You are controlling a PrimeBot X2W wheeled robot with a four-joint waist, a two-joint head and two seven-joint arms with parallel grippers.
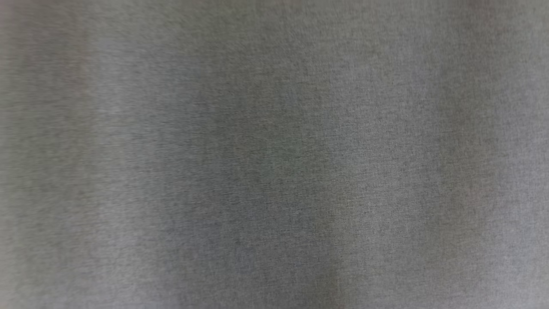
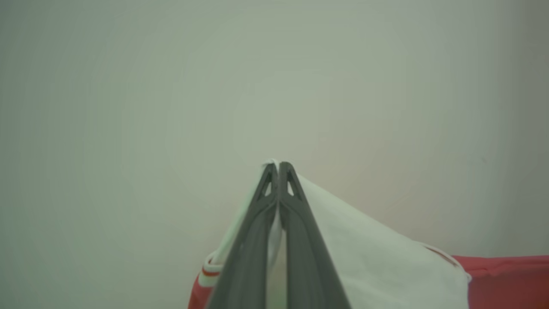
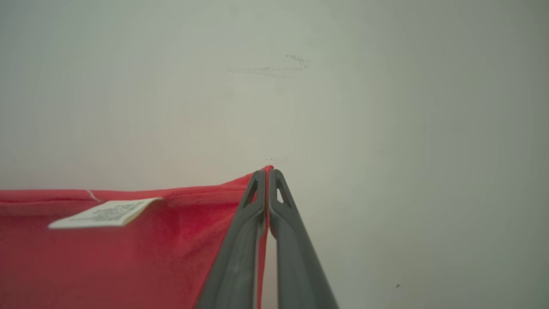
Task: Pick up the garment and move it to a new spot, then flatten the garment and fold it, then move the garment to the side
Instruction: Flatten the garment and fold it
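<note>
The garment (image 2: 377,257) is red with a white panel and a red-and-white striped trim. In the left wrist view my left gripper (image 2: 278,165) is shut on the white part, and cloth pokes out between its fingertips. In the right wrist view my right gripper (image 3: 268,171) is shut on the corner of a red edge of the garment (image 3: 128,249). That edge stretches taut to the left and carries a white label (image 3: 105,212). Most of the garment hangs below both wrist views.
Behind both grippers is a plain pale surface (image 2: 171,107), with a faint scuff mark (image 3: 274,68) in the right wrist view. The head view has a blurred grey, finely textured surface (image 1: 274,154) close to the camera.
</note>
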